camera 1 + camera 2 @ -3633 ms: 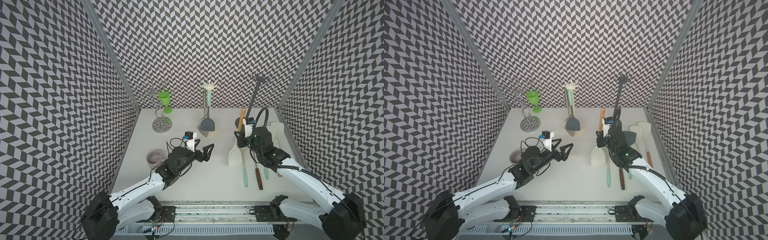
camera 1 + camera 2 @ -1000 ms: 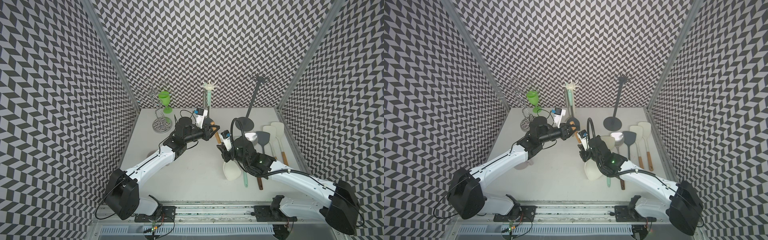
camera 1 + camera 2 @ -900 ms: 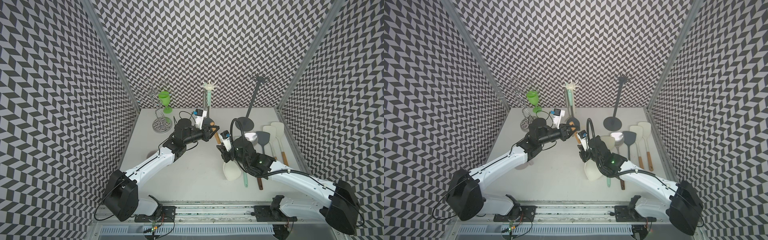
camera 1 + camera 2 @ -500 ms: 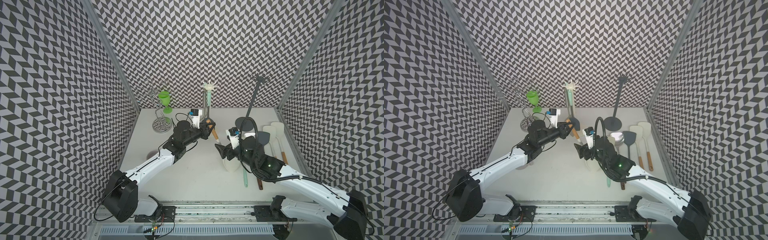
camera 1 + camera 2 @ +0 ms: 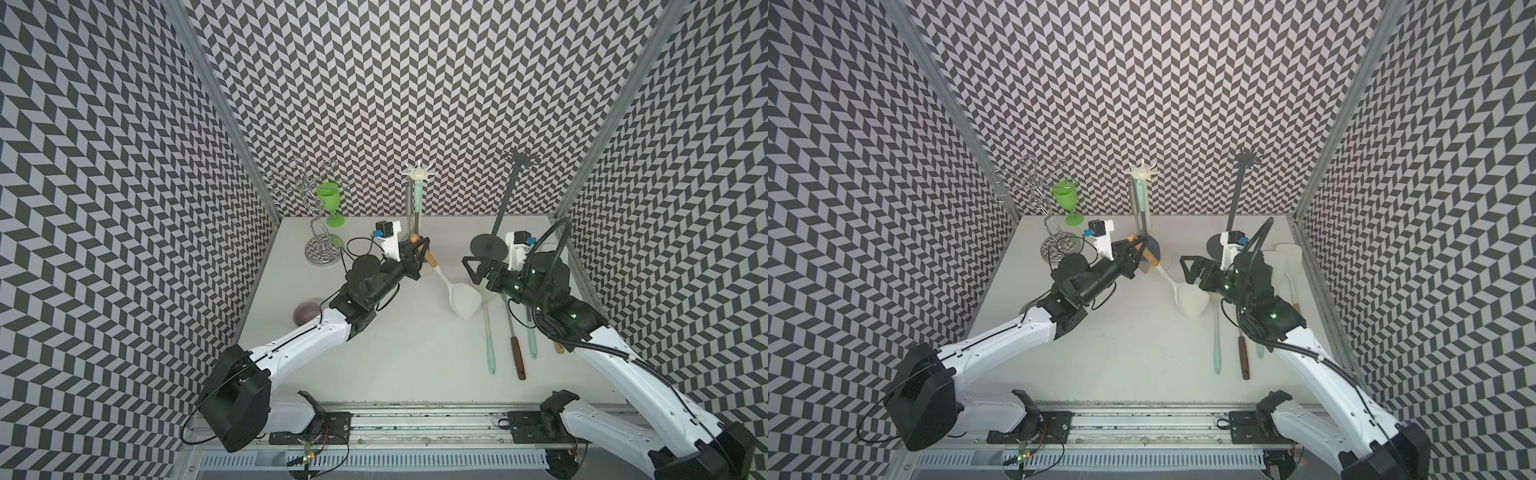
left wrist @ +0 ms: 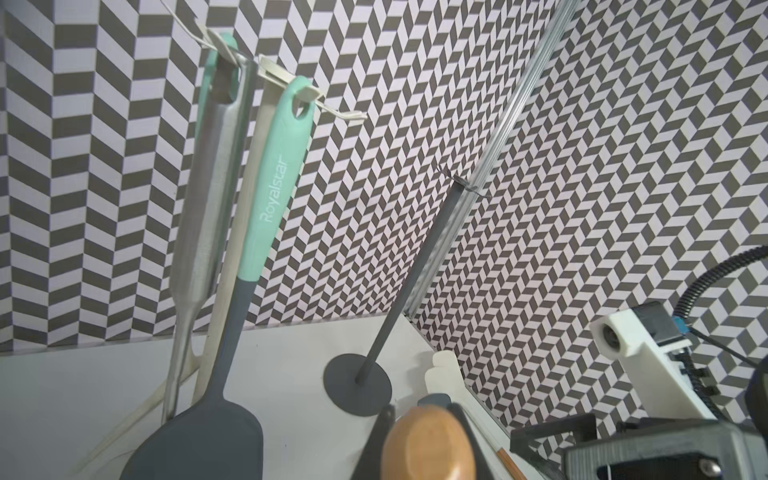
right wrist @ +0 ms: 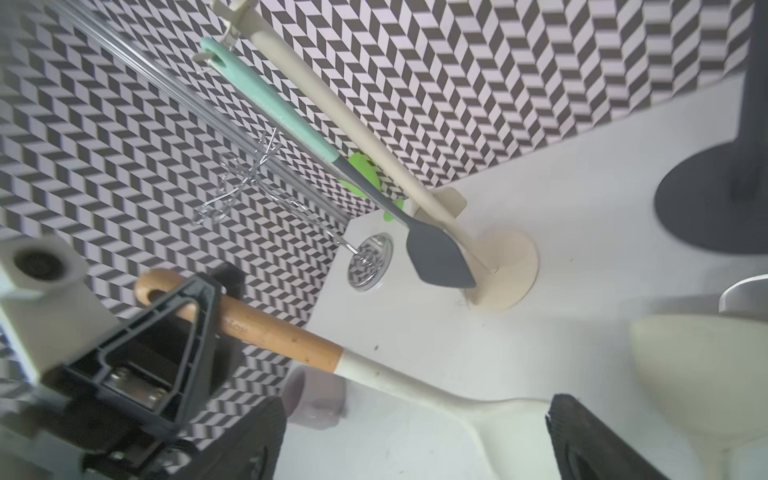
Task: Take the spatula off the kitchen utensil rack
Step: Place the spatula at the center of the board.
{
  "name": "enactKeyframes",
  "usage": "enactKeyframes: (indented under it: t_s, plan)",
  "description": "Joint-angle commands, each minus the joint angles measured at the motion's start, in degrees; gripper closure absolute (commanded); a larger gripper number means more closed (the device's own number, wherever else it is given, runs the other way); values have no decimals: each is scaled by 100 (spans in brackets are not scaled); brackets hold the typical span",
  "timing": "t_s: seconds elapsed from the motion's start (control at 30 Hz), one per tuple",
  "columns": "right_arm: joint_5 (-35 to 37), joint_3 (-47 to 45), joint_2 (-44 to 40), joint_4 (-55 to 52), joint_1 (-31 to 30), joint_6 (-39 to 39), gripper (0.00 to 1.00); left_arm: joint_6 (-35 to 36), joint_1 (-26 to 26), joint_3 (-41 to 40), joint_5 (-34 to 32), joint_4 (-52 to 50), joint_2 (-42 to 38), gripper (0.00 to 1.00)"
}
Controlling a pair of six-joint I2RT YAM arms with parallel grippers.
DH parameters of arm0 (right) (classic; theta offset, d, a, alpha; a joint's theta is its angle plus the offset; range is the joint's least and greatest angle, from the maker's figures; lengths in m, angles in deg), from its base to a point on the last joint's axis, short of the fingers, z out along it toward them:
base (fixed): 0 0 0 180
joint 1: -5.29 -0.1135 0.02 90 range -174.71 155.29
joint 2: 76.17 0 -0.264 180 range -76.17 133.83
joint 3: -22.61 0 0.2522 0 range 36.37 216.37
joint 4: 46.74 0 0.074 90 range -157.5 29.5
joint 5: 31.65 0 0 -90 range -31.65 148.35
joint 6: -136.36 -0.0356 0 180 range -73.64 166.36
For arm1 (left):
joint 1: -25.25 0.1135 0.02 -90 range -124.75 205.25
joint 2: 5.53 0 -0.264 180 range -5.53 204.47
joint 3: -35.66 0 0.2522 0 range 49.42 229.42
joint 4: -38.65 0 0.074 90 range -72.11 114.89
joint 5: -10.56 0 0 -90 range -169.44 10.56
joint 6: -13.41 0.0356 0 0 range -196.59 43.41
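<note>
Table (image 5: 415,365): loose utensils (image 5: 515,353) lie flat, well in front of the black rack (image 5: 506,203). Closer to that rack's base, the right gripper (image 5: 478,274) has its jaws spread wide and holds nothing, just beside the head of the white spatula (image 5: 457,295). The spatula is off the black rack, tilted, in front of its base. Its wooden handle is pinched in the left gripper (image 5: 420,249). About level with the black rack and apart from it stands a cream rack (image 5: 417,174), with a teal-handled spatula (image 6: 270,199) hanging on it.
</note>
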Motion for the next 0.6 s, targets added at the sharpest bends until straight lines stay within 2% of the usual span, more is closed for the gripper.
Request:
enactKeyframes:
  t_s: [0.0,0.17,0.27,0.4,0.57]
  plan:
    - [-1441,84,164,75,258,-1745,0,446,-242,-200,-780,1287,-161,100]
    - [-2627,-646,263,1394,361,-3937,3,715,-364,-291,-817,2256,46,100]
    - [-2953,-1060,365,2493,361,-5184,5,950,-492,-273,-789,2581,147,100]
    - [-2857,-976,435,2719,352,-5727,5,1191,-657,-317,-827,2848,195,100]
    - [-2358,-863,289,2644,338,-6227,9,1387,-803,-393,-811,3068,233,100]
